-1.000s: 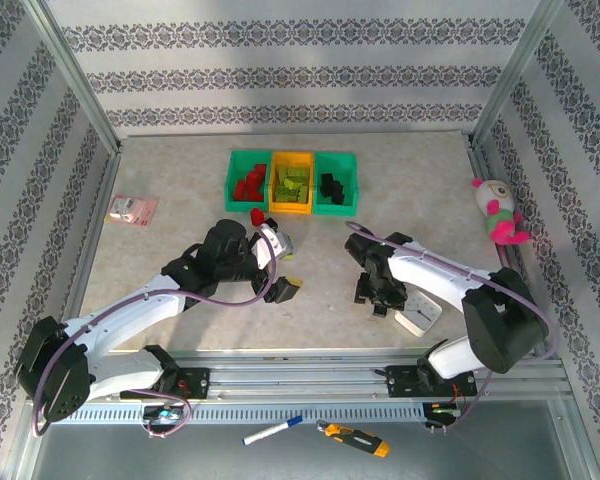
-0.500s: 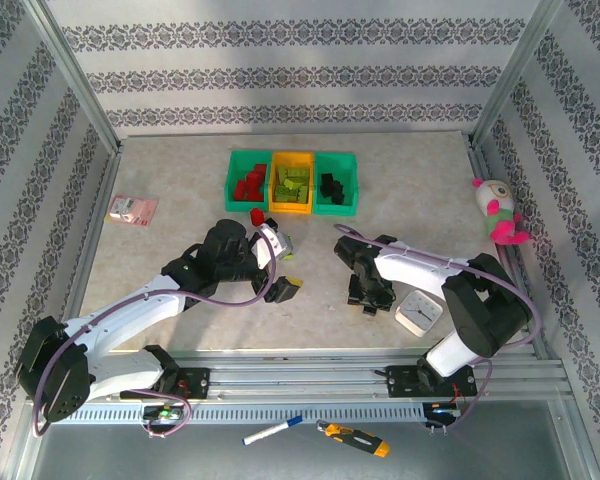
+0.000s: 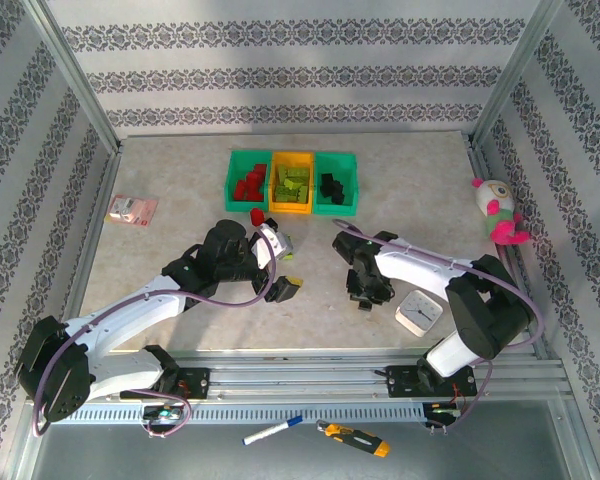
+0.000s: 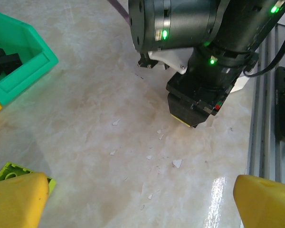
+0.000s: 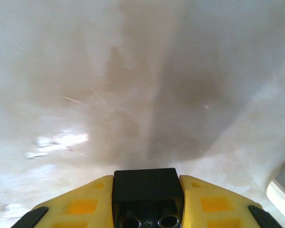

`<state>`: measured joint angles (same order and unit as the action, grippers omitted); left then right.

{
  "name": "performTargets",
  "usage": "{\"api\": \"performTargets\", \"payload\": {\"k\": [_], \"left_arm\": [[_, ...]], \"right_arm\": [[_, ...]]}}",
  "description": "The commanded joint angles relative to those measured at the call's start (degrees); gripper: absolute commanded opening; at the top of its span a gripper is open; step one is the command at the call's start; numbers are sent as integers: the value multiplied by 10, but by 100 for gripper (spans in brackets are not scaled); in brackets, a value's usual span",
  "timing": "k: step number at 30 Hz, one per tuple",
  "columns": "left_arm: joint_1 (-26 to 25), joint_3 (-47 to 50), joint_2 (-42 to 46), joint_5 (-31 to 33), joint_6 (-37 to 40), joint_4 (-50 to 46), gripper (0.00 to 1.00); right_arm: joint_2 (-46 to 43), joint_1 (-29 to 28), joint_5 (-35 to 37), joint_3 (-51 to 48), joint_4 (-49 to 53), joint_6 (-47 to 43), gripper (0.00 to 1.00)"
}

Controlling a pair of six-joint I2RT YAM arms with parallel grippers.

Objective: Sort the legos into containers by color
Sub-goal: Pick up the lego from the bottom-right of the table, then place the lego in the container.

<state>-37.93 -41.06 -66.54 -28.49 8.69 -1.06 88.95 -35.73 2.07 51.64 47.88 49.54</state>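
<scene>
A: Black lego point(image 5: 145, 183), sitting between the yellow pads point(image 5: 80, 205) of the right gripper point(image 3: 366, 296), close to the table point(image 3: 180, 180) and near the white timer point(image 3: 418, 312). The jaws are drawn in to the brick's width. Both pads look to be touching it, but the wrist view is blurred, so a firm clamp is my reading and not certain.

B: Handling?

A: Hard plastic, light and rigid; it won't crush. The flanks are smooth, so it could twist out if pinched off-centre. Best hold is on flat opposite sides with the pads square, as here.

B: Destination?

A: The containers point(image 3: 291, 155), at the far middle of the table and well apart from this gripper. Black pieces lie in the right-hand green bin point(image 3: 336, 208), red in the left green, lime in the yellow.

B: Other arm?

A: Left gripper point(image 4: 141, 202) is spread wide, holding nothing. A lime lego point(image 4: 9, 172) lies on the table just beside its left finger. One red lego point(image 3: 257, 215) is loose just in front of the bins.
</scene>
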Motion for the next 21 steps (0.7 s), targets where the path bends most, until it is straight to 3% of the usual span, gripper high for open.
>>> {"api": "performTargets", "payload": {"k": [1, 9, 21], "left_arm": [[-9, 15, 7, 12, -10, 30, 99], [-9, 18, 12, 31, -11, 35, 99], [-3, 25, -32, 107, -94, 149, 99]], "right_arm": [[-20, 10, 27, 57, 5, -41, 24], [23, 55, 88, 185, -94, -158, 26], [240, 127, 87, 430, -176, -229, 25]]}}
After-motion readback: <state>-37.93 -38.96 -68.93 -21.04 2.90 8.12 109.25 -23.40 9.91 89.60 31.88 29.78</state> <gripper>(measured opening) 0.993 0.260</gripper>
